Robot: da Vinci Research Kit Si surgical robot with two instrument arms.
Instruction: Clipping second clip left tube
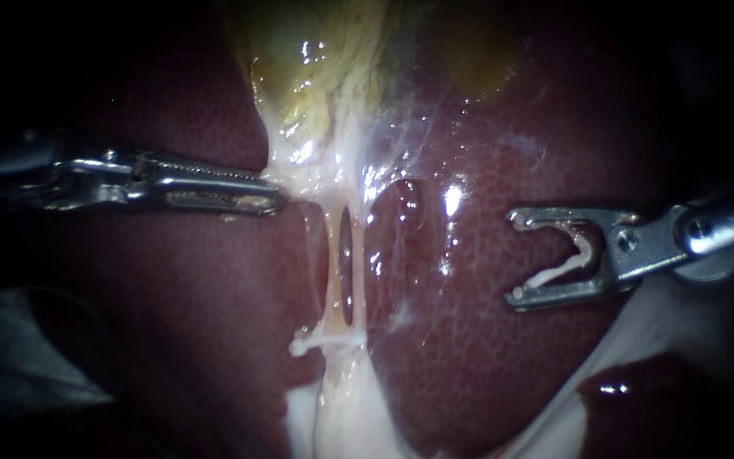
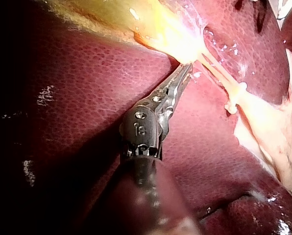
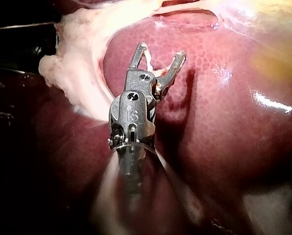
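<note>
The liver (image 1: 503,357) fills the scene, with the gallbladder (image 1: 324,76) at its far side. The left instrument (image 1: 279,201) is clamped on the gallbladder's pale neck. Well to the right of the left tube (image 1: 331,280), the right instrument (image 1: 516,259) carries a fresh clip (image 1: 558,270) in wide-spread jaws. A fixed clip (image 1: 326,342) crosses the tube's near end.

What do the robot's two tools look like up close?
Both are slim, shiny silver metal. The left instrument ends in long, narrow jaws with fine teeth. The right instrument has shorter, broader jaws with hooked tips. Small pins show at each hinge; no cables show.
</note>
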